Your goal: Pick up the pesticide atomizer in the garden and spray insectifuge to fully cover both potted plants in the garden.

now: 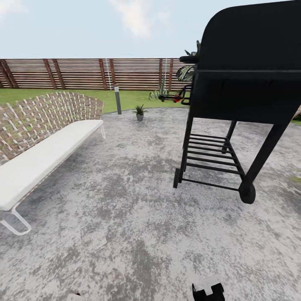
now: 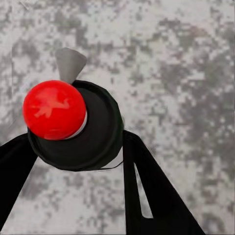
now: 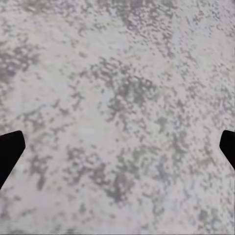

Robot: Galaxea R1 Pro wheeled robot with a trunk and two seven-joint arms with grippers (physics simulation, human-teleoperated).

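Seen end-on in the left wrist view, the pesticide atomizer point(image 2: 100, 127) is a dark round body with a red ball and a pale grey cone on it. My left gripper point(image 2: 77, 142) is shut on it, one black finger on each side, above the mottled patio. One potted plant point(image 1: 139, 111) in a small grey pot stands at the patio's far edge, well ahead of me. The second potted plant is out of view. My right gripper point(image 1: 207, 289) hangs low over the stone. Its fingertips point(image 3: 10, 152) stand wide apart and open, with nothing between them.
A black grill point(image 1: 246, 83) on a wheeled frame stands close at the right. A wicker bench point(image 1: 46, 142) with a white cushion lines the left. A grey bollard lamp point(image 1: 117, 99) and a striped agave point(image 1: 161, 93) stand near the lawn, with the slatted fence point(image 1: 83, 73) behind.
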